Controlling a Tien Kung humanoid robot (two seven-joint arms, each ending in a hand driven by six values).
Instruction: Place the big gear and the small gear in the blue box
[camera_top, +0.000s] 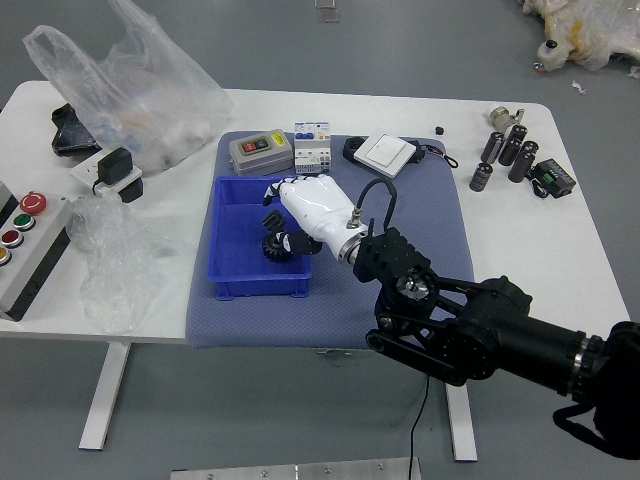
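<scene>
The right hand (270, 207), white on its back with black fingers, reaches over the blue box (227, 272) from the right. Its fingertips are apart, with nothing visible held between them. Inside the box, in its lower right part, lies a black gear (274, 248), partly covered by the thumb side of the hand. This is the big gear; the small gear lies in the box too. The left arm is out of view.
Behind the box stand a grey device (262, 152) and a white module (312, 148). A white square device (385, 155) lies farther right. Plastic bags (115, 265) and a button panel (35, 250) are at the left; dark cylinders (481, 177) stand at the right.
</scene>
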